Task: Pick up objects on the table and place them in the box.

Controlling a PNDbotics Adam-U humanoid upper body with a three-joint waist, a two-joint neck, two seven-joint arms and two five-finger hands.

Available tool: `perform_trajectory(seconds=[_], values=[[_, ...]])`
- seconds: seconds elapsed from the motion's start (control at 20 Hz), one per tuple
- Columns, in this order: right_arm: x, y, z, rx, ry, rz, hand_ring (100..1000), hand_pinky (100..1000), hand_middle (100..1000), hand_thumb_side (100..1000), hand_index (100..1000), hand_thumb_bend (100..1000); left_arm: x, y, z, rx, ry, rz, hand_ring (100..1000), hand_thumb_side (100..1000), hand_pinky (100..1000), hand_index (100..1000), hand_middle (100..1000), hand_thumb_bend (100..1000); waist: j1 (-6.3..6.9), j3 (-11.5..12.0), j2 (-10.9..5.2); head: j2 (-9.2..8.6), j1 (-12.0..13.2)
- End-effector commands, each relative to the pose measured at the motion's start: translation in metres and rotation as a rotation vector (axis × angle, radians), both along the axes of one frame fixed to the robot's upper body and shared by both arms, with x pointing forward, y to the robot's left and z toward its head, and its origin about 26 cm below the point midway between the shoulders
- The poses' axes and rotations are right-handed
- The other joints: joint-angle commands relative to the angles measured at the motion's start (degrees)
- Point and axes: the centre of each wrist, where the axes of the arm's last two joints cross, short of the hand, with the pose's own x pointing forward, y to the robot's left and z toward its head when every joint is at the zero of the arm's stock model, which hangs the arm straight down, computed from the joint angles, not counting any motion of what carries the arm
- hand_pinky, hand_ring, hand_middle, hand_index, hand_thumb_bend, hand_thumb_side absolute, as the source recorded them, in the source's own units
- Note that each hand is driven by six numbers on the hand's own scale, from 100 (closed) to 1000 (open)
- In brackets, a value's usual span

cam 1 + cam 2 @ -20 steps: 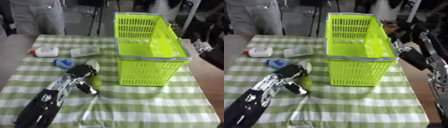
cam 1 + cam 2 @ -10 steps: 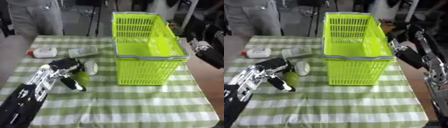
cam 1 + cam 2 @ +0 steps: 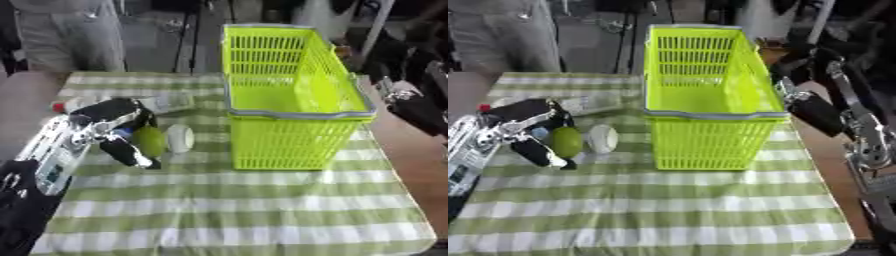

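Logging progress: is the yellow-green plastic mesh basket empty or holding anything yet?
Empty: the yellow-green plastic mesh basket shows only bare walls and floor inside; the objects lie on the checked tablecloth beside it.

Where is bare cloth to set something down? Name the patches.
The widest bare patch is the near stretch of tablecloth, in front of the basket. A narrow strip lies behind the basket. It is crowded left of the basket, where the left robot hand, green fruit, white round thing and bottle sit.

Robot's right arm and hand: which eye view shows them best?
The right eye view: the black right arm with silver joints runs down beside the yellow-green plastic basket; its hand is unclear. The left eye view catches only a dark part at its edge.
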Motion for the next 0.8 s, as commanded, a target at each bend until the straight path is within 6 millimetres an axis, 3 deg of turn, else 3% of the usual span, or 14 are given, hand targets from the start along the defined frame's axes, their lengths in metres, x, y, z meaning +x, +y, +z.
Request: perform_trajectory(seconds=[0.05, 0.3, 0.8], values=[[0.001, -0.005, 0.009, -0.013, -0.026, -0.010, 573, 616, 691, 584, 856, 281, 0.003, 0.002, 0.023, -0.037, -0.079, 0.017, 511, 155, 598, 496, 223, 213, 0.03, -0.11, -0.68, -0.56, -0.13], [0.001, -0.004, 0.009, -0.014, -0.025, -0.005, 573, 616, 692, 583, 856, 283, 0.012, -0.013, 0.044, -0.071, -0.145, -0.006, 515, 119, 601, 501, 230, 222, -0.01, -0.33, -0.81, -0.51, -0.05], [0.001, 0.000, 0.009, -0.016, -0.021, 0.016, 573, 616, 692, 583, 856, 285, 0.033, -0.055, 0.109, -0.178, -0.349, -0.049, 520, 100, 594, 506, 244, 275, 0.07, -1.76, -1.11, -0.75, 0.67]])
